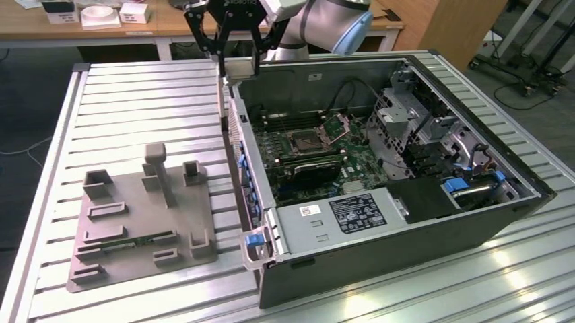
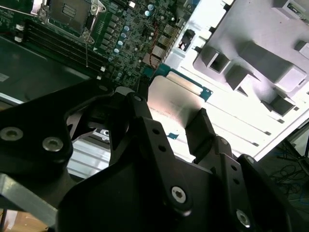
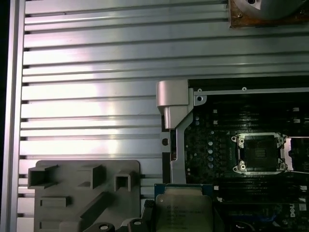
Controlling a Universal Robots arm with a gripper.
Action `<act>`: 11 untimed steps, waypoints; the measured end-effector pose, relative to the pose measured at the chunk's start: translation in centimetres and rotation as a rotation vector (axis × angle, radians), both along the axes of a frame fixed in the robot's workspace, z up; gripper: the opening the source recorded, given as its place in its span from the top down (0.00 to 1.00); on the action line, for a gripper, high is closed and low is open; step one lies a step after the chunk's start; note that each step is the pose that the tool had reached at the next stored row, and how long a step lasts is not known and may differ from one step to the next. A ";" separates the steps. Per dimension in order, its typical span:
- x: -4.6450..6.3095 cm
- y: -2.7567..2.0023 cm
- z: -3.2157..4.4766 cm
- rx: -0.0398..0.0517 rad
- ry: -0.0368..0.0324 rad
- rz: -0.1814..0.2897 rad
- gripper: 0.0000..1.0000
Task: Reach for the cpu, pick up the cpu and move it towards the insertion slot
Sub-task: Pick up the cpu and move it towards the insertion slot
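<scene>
My gripper (image 1: 239, 60) is shut on the cpu (image 1: 240, 69), a pale silver square chip held in the air over the far corner of the open computer case (image 1: 378, 229). The second wrist view shows the cpu (image 2: 176, 99) clamped between the two black fingers (image 2: 200, 125). In the first wrist view the cpu (image 3: 186, 210) hangs beside the case wall. The insertion slot (image 1: 303, 140), a silver-framed socket with a dark centre and its hinged plate raised, lies on the green board inside the case, toward the exterior view's right of the gripper. Both wrist views show the slot (image 3: 260, 152) (image 2: 67, 12).
A grey plastic tray (image 1: 134, 208) with upright blocks and a narrow green strip lies on the ribbed aluminium table (image 1: 134, 101), on the exterior view's left of the case. Drive cages and cables (image 1: 422, 128) fill the case's right half. A wooden desk (image 1: 108, 23) stands behind the table.
</scene>
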State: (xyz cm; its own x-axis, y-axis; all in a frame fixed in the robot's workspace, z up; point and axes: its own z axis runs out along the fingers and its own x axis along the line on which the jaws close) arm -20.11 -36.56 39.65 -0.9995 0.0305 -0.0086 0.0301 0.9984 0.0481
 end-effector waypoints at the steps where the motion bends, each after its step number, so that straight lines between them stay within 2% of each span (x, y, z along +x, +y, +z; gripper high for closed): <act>1: 0.1 0.05 -0.02 0.0000 0.0000 0.000 0.45; 11: 1.1 0.46 -0.19 0.0000 0.0000 0.000 0.45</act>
